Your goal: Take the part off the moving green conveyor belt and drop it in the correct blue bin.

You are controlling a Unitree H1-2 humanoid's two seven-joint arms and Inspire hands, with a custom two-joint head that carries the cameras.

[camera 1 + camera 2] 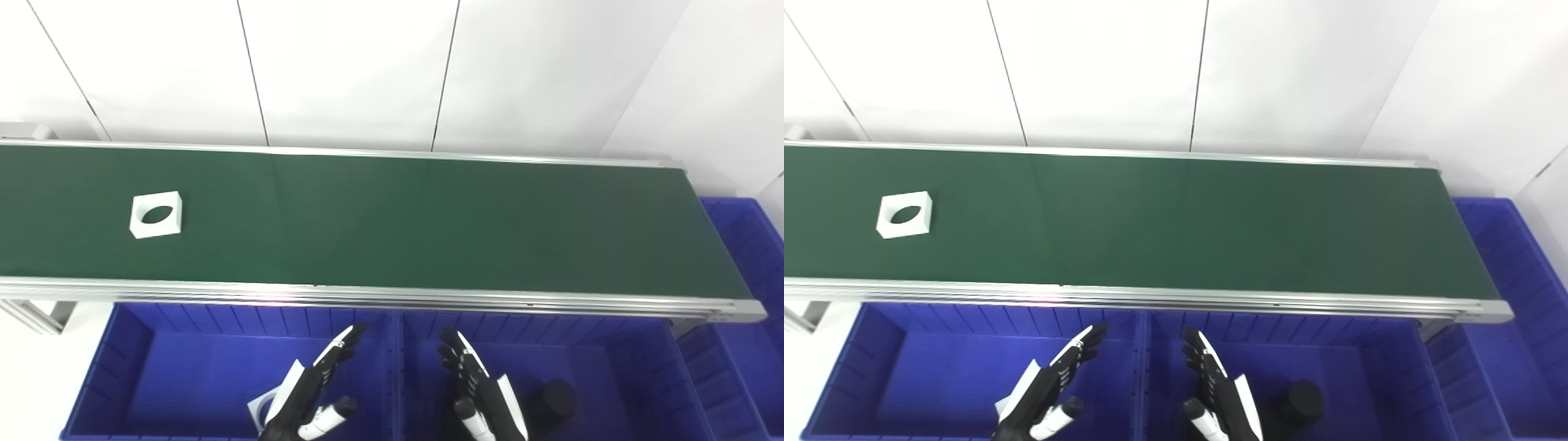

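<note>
A white square part with a round hole lies on the green conveyor belt at its left end; it also shows in the right eye view. My left hand is open and empty, held over the left blue bin below the belt's near rail. My right hand is open and empty over the middle blue bin. Both hands are far from the part. A white part lies in the left bin, partly hidden by my left hand.
A black cylinder stands in the middle bin beside my right hand. A third blue bin sits at the belt's right end. The belt's aluminium rail runs between the bins and the belt. A white wall stands behind.
</note>
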